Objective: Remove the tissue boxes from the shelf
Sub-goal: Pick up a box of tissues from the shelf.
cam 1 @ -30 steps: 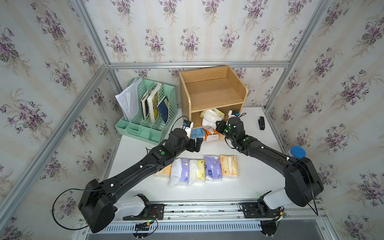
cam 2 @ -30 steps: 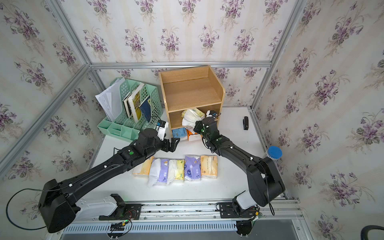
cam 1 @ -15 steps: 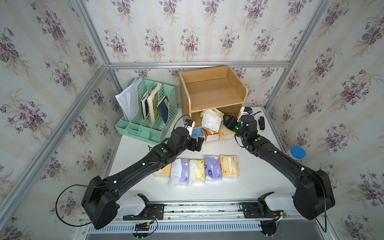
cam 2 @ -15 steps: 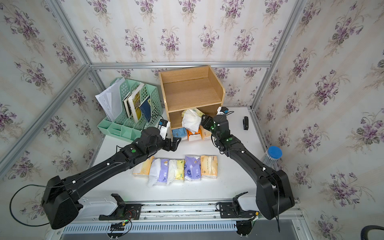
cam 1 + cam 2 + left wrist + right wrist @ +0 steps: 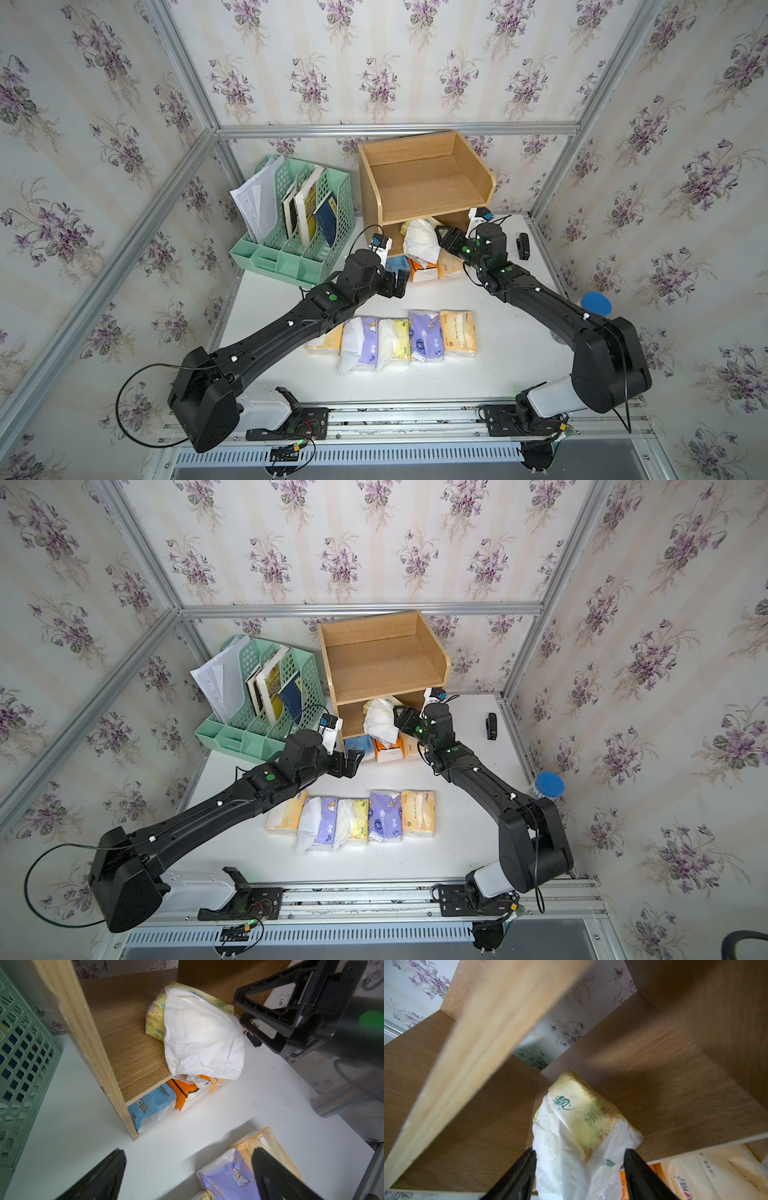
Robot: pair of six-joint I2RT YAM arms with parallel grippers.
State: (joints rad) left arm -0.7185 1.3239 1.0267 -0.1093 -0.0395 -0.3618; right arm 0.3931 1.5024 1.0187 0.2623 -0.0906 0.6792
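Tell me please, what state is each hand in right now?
Left hand: open, empty.
Right hand: open, fingers either side of the pale yellow tissue pack, not closed on it.

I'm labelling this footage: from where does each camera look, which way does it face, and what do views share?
Both top views: overhead at the front, facing down and back onto the table and shelf; both whole arms show.
Left wrist: on the left arm, facing the shelf's lower tiers; left gripper open, right gripper visible.
Right wrist: on the right arm, facing into the middle tier; its fingers flank the pale green-yellow tissue pack.
Shared: all show that pack.
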